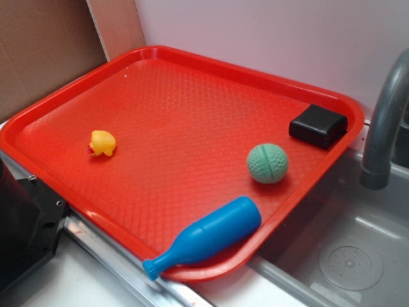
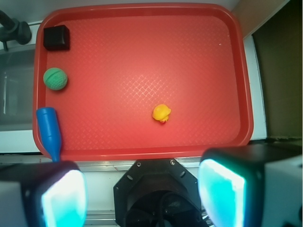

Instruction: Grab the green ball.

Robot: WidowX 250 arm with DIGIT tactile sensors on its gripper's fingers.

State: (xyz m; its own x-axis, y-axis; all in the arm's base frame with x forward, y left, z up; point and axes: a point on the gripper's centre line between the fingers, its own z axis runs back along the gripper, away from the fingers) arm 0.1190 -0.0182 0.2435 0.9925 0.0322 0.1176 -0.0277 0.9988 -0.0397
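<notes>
Near the tray's sink-side edge, we are seeing the green ball (image 1: 267, 163) lying untouched between the black block (image 1: 317, 126) and the blue bottle, the yellow duck (image 1: 102, 142) well apart. Our gripper (image 2: 142, 189) is hovering off the red tray (image 1: 192, 96), jaws wide and empty; reaching and grasping are all remaining.

A plain pale pinkish-white wall (image 1: 268, 38) is running behind the scene; a brown cardboard panel (image 1: 45, 51) is leaning at the far left corner; a grey metal sink basin (image 1: 358, 256) with a round drain is lying at the right, and a curved grey faucet spout (image 1: 383, 121) is arching above it; a pale countertop edge (image 1: 89, 281) is stretching along the front; soft even light is falling across everything.
</notes>
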